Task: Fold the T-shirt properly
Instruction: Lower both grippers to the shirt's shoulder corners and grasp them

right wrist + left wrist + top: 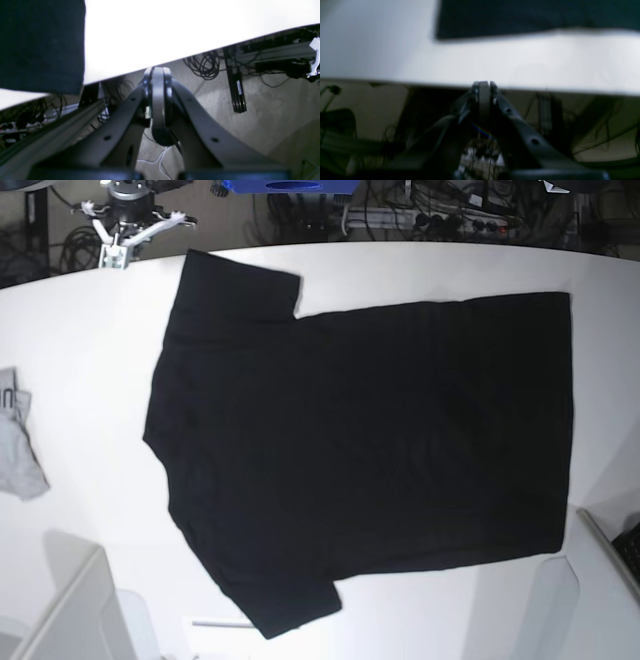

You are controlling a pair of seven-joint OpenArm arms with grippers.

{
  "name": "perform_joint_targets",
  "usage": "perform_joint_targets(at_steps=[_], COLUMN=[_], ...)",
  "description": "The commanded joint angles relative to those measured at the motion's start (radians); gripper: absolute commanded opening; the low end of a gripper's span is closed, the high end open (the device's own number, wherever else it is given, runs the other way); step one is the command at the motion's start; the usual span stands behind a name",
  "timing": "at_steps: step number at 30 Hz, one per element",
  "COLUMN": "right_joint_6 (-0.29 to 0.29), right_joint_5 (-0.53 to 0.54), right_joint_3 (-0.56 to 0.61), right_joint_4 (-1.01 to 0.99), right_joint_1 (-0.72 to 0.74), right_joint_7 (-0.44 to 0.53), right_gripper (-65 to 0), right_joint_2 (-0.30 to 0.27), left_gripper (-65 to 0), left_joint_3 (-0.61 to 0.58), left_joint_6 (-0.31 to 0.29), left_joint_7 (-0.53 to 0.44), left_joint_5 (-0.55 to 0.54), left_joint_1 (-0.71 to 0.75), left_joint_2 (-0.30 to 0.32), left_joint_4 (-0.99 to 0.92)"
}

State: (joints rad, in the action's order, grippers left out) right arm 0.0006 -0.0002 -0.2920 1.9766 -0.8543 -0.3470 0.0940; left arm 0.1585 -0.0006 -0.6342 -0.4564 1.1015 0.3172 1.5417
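The black T-shirt (360, 450) lies spread flat on the white table (80, 330), plain side up, with its sleeves to the left and its hem to the right. My left gripper (484, 85) is shut and empty, hovering at the table's edge (495, 62), with a corner of the shirt (532, 15) beyond it. My right gripper (157, 71) is shut and empty at the table's edge (162, 30), with a part of the shirt (40, 45) up to its left. No print shows.
A small light grey garment (18, 445) lies at the table's left edge. Pale arm parts rise at the bottom left (70, 610) and bottom right (600, 570). Cables and rails (235, 82) lie on the floor below the table.
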Motion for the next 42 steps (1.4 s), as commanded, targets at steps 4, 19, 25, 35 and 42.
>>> perform_joint_targets(at_steps=[4,19,25,35,42], right_joint_6=[0.0,0.0,0.002,0.002,0.002], right_joint_5=[0.002,0.586,0.849,0.96,0.958], right_joint_3=[-0.002,0.035,0.035,0.035,0.04], right_joint_4=[0.02,0.017,-0.015,-0.155,-0.208], right_joint_1=[0.057,0.139,0.149,0.234,0.232], right_joint_7=[0.016,0.016,0.016,-0.079,-0.093], right_gripper=[-65.0,-38.0,-24.6,-24.6,-24.6], right_joint_2=[0.023,-0.084,-0.201,-0.268,-0.267], left_gripper=[-65.0,-36.9,-34.7,-34.7,-34.7], left_joint_3=[0.075,0.135,0.237,0.611,0.787], left_joint_6=[-0.023,-0.054,-0.378,-0.623,-0.698], left_joint_7=[-0.017,0.19,0.347,0.802,1.0], left_joint_5=[0.017,-0.238,-0.353,-0.445,-0.354], left_joint_1=[0.027,0.019,0.015,-0.154,-0.269], left_joint_2=[0.006,0.04,0.052,-0.095,-0.145], left_joint_4=[0.085,0.201,0.202,0.167,0.112])
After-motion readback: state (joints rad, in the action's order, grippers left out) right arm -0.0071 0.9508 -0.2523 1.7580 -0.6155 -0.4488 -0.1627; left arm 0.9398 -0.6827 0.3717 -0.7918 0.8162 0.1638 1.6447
